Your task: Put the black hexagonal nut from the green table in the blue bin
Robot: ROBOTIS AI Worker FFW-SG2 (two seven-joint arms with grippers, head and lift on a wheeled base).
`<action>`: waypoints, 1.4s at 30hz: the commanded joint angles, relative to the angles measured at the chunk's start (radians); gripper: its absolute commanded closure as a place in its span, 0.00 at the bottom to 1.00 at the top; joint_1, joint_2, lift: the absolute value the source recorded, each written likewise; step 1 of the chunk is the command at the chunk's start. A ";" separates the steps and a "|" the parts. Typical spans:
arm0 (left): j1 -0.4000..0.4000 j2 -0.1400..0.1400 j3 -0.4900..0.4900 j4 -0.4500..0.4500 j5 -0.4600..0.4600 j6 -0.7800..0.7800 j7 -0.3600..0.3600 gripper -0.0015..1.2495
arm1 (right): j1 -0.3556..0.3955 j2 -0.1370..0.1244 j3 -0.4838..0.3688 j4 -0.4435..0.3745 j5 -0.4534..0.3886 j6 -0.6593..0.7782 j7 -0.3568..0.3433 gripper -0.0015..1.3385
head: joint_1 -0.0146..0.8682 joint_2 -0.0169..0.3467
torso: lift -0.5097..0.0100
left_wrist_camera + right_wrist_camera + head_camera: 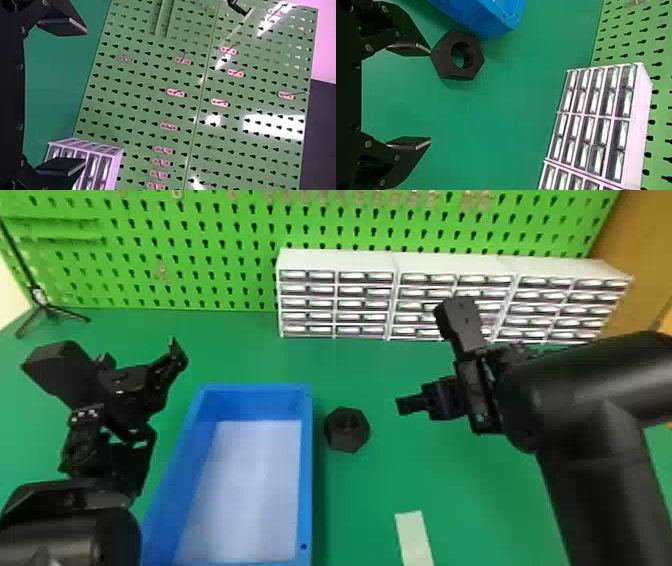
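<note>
The black hexagonal nut [347, 432] lies on the green table [475, 500], just right of the blue bin [306, 470]. Right of the nut is my right gripper [442, 399]. In the right wrist view, that gripper [430, 97] is open and holds nothing; the nut [442, 59], its hole showing, appears by the tip of one finger, contact unclear. The bin's corner [498, 18] shows beyond it. My left gripper [160, 395] is parked left of the bin. Seen in the left wrist view, the left gripper [85, 97] is open and empty, facing the pegboard.
White drawer cabinets [335, 307] stand along the table's back, before a green pegboard [200, 255]. A pale strip [414, 537] lies on the table's near part, right of the bin. A black tripod stand [45, 307] is at the back left.
</note>
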 commanded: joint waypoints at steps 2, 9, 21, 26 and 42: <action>0.000 0.000 0.000 0.000 0.000 0.000 0.000 0.10 | 0.000 -0.001 0.001 0.000 -0.005 0.000 0.000 0.35 | 0.80 0.07 | 0.79; 0.002 0.000 0.000 0.000 0.000 0.000 0.000 0.10 | 0.000 -0.001 0.005 0.002 -0.008 0.000 0.000 0.35 | 0.80 0.07 | 0.79; 0.002 0.000 -0.002 0.000 0.000 0.000 0.000 0.10 | -0.002 -0.001 0.004 0.002 -0.009 0.002 0.000 0.35 | 0.80 0.07 | 0.79; 0.002 0.000 -0.002 0.000 0.000 0.000 0.000 0.10 | -0.002 -0.001 0.004 0.002 -0.011 0.002 0.000 0.35 | 0.80 0.07 | 0.79; 0.002 0.000 -0.002 0.000 0.000 0.000 0.000 0.10 | -0.032 0.004 -0.003 0.099 -0.003 -0.034 0.000 0.35 | 0.80 0.07 | 0.79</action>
